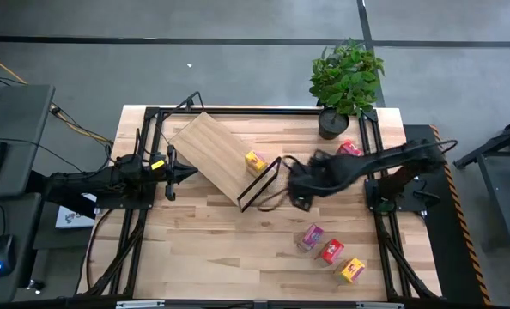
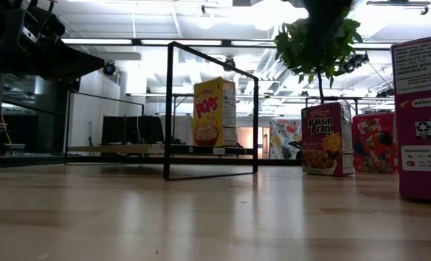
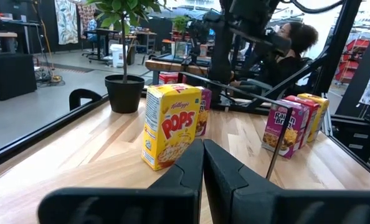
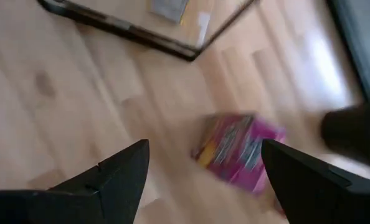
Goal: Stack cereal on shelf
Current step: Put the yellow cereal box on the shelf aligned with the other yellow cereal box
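Cereal: one yellow box (image 1: 256,160) stands on the shelf (image 1: 210,152) near its wire frame (image 1: 261,184); the pink box (image 4: 238,151) lies on the table (image 1: 203,249) under the right gripper (image 1: 300,190).
Right gripper: jaws spread, empty.
Risk: descending off-centre could shove the pink box aside.
Second risk: carrying it in, the arm may clip the frame or topple the yellow box.
Left gripper (image 3: 202,163): pressed together, waiting at the shelf's far end.

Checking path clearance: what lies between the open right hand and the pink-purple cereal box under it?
Nothing: right wrist view shows bare wooden tabletop between open right hand and pink-purple cereal box.
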